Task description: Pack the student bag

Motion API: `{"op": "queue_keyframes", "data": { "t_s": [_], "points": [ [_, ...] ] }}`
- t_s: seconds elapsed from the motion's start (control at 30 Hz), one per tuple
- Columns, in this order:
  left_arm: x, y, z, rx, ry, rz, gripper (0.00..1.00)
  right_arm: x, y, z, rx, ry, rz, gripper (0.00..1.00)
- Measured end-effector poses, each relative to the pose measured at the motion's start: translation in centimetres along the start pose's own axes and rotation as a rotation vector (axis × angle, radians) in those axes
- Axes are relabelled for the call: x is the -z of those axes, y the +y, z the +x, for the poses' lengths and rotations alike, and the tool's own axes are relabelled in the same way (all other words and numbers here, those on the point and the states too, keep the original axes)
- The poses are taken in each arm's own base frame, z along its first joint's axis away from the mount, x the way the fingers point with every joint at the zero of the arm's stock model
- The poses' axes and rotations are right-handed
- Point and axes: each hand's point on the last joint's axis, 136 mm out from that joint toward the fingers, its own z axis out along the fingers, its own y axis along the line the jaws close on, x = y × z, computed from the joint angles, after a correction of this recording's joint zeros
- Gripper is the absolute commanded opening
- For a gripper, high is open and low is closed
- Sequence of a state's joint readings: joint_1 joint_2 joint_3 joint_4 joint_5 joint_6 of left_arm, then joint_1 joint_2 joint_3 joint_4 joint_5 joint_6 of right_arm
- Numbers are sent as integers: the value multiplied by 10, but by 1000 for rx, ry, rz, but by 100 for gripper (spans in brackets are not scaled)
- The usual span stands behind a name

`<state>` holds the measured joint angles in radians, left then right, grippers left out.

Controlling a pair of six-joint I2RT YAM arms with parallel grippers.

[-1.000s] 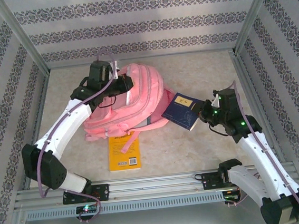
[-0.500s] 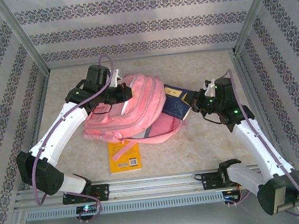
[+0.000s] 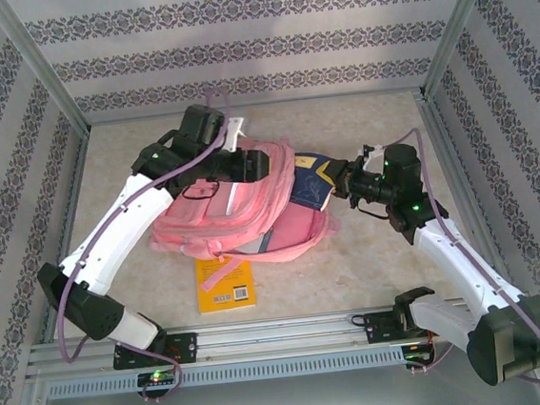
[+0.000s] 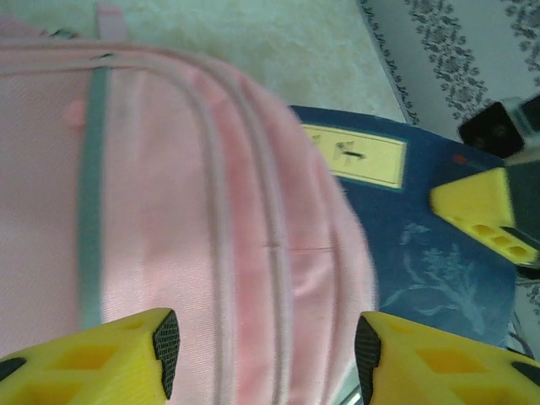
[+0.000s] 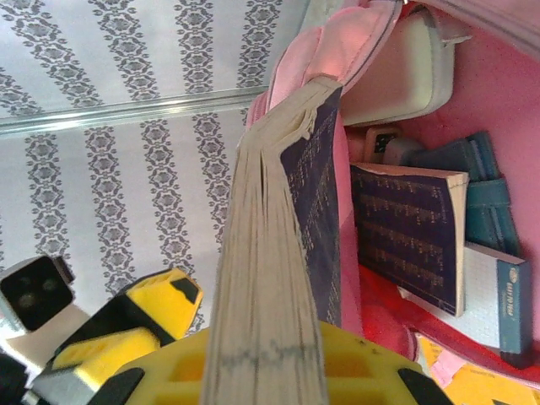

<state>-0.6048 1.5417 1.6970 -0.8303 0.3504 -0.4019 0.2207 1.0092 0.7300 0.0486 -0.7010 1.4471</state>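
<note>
**1 pink bag, 2 grippers, 5 books in sight**

1 student bag (image 3: 261,213) lies on the table (image 3: 372,269), and I am packing it.

There are 2 grippers. The left gripper (image 3: 263,165) hangs over the far top of the bag. From its wrist camera, its yellow fingertips (image 4: 126,354) stand apart above the pink fabric with nothing between them. The right gripper (image 3: 340,178) sits just to the right of the bag, its jaws clamped across the thickness of 1 blue book (image 3: 308,182). That book is held tilted, its far end at the bag's open mouth and touching the pink rim.

1 yellow book (image 3: 225,283) lies flat on the near side of the bag. Its far end is tucked under the bag's near edge, and a pink strap (image 3: 275,253) lies close by.

The right wrist camera looks into the open bag. I count 4 things inside:
- 1 navy book (image 5: 405,236) leaning with its pale page edge showing.
- 1 teal book (image 5: 485,194) behind the navy one.
- 1 white squared notebook (image 5: 472,295) with a blue spine, partly under the navy one.
- 1 pale padded case (image 5: 396,67) deeper in.

What the orange patch at the bag's lower corner is, I cannot tell.
</note>
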Motion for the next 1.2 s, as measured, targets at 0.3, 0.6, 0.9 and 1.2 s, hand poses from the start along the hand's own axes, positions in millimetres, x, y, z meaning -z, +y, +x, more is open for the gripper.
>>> {"op": "queue_keyframes", "data": {
  "t_s": [0.3, 0.6, 0.9, 1.2],
  "points": [
    [-43, -24, 30, -130, 135, -95, 63, -1, 2, 2, -14, 5, -7, 0],
    [-57, -20, 36, -172, 170, -153, 61, 4, 2, 6, -4, 3, -19, 0],
    [-73, -15, 40, -189, 197, -172, 32, 4, 1, 9, -2, 6, -18, 0],
    [-75, -11, 38, -222, 197, -188, 0, 3, 0, 8, 1, 4, -17, 0]
  ]
}}
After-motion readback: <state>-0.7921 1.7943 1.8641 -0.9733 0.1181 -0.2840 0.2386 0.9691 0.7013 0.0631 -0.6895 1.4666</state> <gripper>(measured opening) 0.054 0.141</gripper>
